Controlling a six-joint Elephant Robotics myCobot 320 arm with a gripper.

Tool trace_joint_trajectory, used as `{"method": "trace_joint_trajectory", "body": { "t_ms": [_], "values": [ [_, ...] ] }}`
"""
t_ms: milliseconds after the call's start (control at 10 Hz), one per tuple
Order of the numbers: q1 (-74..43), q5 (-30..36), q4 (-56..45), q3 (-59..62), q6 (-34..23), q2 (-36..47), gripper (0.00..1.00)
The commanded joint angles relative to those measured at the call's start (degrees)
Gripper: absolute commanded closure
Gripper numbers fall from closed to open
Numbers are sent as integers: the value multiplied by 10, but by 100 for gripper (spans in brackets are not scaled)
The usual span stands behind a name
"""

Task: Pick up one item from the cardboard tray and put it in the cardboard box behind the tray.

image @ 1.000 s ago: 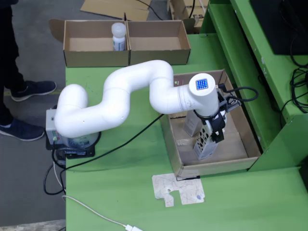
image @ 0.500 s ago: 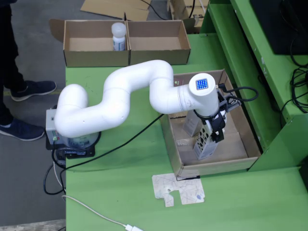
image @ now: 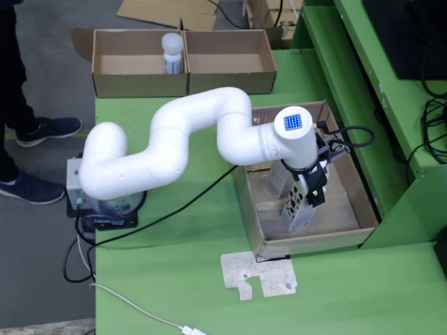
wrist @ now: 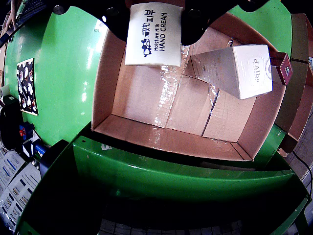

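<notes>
In the fixed view my gripper (image: pixel 311 184) hangs inside the cardboard tray (image: pixel 363 202), shut on a white hand cream box (image: pixel 296 209) with dark print, which sits tilted below the fingers. The wrist view shows the hand cream box (wrist: pixel 154 34) clamped between my gripper's (wrist: pixel 154 17) dark fingers, above the cardboard tray's floor (wrist: pixel 146 98). A second white box (wrist: pixel 239 71) lies in the tray to the right; in the fixed view this second box (image: pixel 279 180) is partly hidden under the arm. Behind the tray stands a two-compartment cardboard box (image: pixel 230 78).
A white bottle (image: pixel 172 54) stands in the left compartment of the far box. A printed paper sheet (image: pixel 260 274) lies on the green table in front of the tray. A green frame (image: pixel 412 188) borders the tray's right side. Cables run by the arm base (image: pixel 105 202).
</notes>
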Motion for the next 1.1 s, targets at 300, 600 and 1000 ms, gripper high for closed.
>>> {"method": "trace_joint_trajectory", "body": {
  "t_ms": [300,600,1000],
  "values": [
    [-3,-2,15,15,6,16,100],
    [-3,-21,79,15,24,12,100],
    [7,-56,138,15,39,12,100]
  ]
}}
